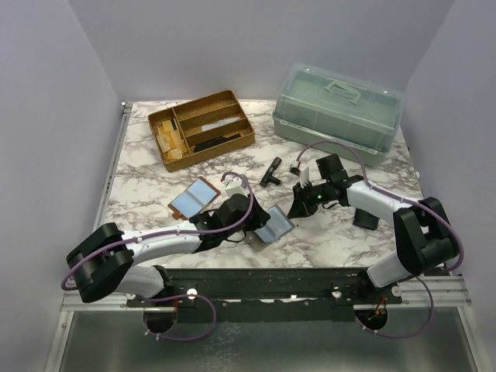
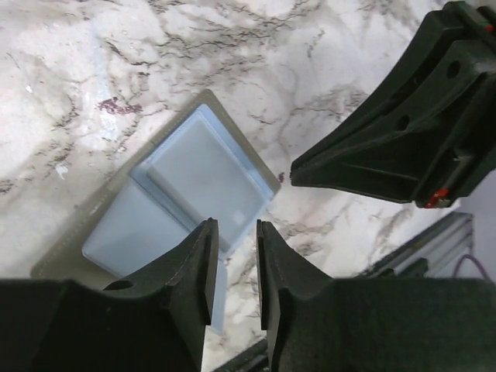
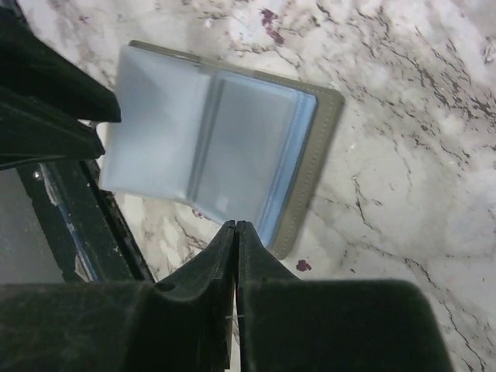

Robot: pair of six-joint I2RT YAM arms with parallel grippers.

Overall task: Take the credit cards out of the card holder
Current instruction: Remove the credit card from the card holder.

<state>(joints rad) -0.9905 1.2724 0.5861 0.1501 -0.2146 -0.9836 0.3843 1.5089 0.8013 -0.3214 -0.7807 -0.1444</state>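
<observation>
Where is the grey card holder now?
Top view: the card holder lies open near the front of the table, between the left hand and right hand, right of the brown-edged holder.

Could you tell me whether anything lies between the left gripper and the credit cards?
Nothing separate: the left gripper hovers directly over the card holder, whose frosted sleeves alone cover the credit cards; the right gripper stands beside it.

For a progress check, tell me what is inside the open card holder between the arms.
Inside the grey-green folding card holder, cloudy light-blue plastic sleeves show, with no credit cards to be made out. Cards underneath are covered, so their number is hidden.
</observation>
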